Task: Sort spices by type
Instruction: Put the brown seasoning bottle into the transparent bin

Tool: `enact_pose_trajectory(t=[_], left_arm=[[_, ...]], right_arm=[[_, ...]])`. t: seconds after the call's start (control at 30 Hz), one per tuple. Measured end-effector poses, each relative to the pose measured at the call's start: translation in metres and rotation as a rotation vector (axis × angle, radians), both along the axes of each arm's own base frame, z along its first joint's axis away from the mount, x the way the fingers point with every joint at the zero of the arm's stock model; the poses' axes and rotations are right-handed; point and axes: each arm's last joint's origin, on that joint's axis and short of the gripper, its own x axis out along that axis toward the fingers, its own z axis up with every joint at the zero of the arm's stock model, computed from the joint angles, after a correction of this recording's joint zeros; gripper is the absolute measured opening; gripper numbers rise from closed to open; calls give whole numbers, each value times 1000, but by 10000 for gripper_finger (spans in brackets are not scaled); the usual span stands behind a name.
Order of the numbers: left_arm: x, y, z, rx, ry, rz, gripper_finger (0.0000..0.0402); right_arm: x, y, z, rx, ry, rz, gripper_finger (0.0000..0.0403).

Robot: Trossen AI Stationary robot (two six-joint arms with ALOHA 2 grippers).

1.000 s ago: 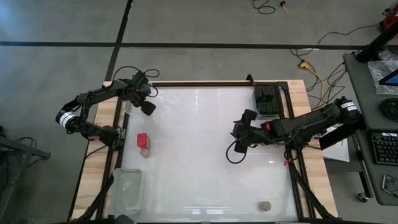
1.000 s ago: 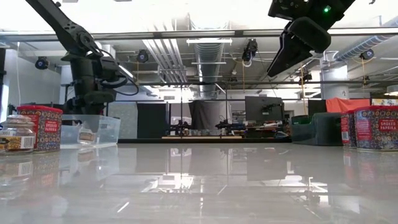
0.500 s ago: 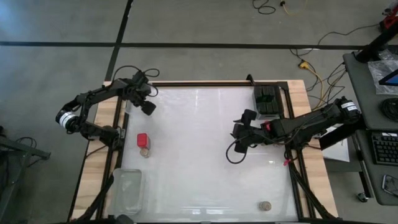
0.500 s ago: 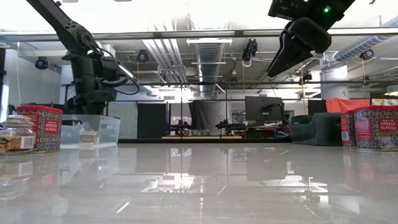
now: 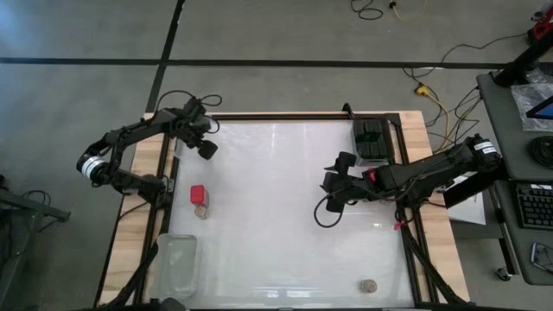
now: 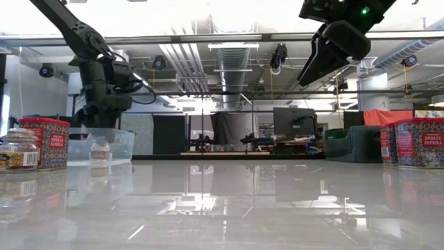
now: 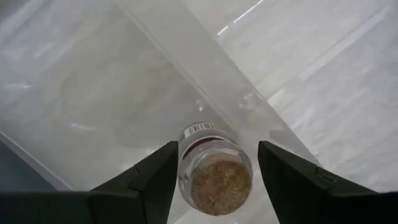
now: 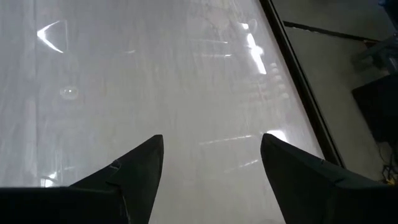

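Jaws apart on the left gripper (image 7: pixel 214 177), hanging over the clear tray (image 7: pixel 93 112) at the far left corner of the counter (image 5: pixel 285 216), with a round tan-topped jar (image 7: pixel 214 175) standing upright straight between and below them, apparently free. The right gripper (image 8: pixel 211 171), jaws also apart and empty, waits mid-counter; the red tin (image 5: pixel 198 193) and its neighbour jar (image 5: pixel 201 210) lie nearer the left arm.
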Motion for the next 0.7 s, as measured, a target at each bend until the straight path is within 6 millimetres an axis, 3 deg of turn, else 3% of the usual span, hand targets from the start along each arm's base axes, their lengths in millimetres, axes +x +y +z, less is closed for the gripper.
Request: enact_pose_trajectory(t=[0.43, 0.57, 0.7], left_arm=[[3, 6, 16, 39, 8, -22, 206], [2, 9, 42, 60, 107, -35, 206], [2, 9, 83, 85, 122, -19, 206]], right_arm=[[0, 0, 0, 0, -1, -1, 238], [0, 0, 0, 0, -1, -1, 244], [0, 0, 0, 2, -3, -3, 253]])
